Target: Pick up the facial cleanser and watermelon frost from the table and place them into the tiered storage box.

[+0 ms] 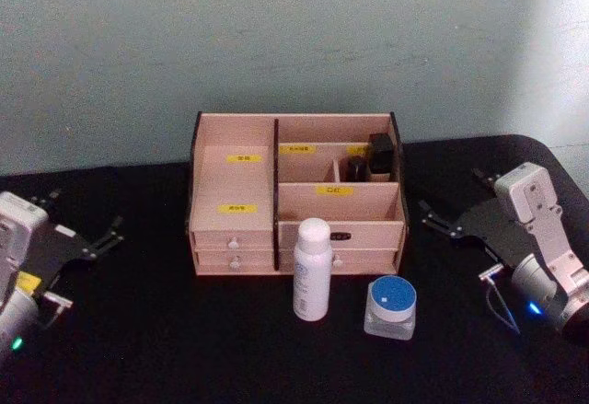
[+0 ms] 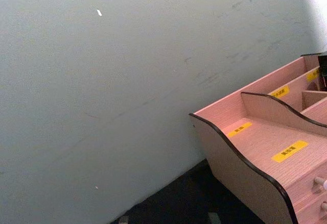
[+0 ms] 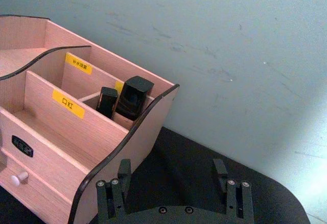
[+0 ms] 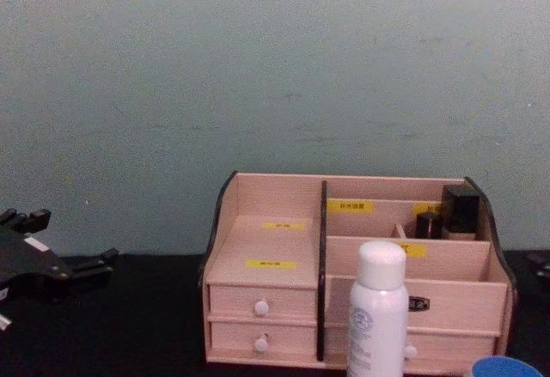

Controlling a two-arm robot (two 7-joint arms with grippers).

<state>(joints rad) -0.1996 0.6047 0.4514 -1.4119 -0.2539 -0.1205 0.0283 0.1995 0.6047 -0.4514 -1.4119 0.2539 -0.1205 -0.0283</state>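
Black table [image 1: 166, 349]. Tiered storage box [image 1: 239, 132] at far centre. My left claw [image 1: 83, 220] sits low at the left edge, fingers spread, holding nothing. My right claw [image 1: 457, 200] is right of the box, also spread and empty. White bottle [image 1: 311, 271] stands upright on the box's near side, blue-lidded jar [image 1: 391, 305] just right of it

A scuffed pale blue-grey wall [image 1: 294, 36] (brighter, perhaps sunlit, at right) backs the black table [image 1: 166, 349].

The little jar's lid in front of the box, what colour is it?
The lid is blue, clearest in the head view.
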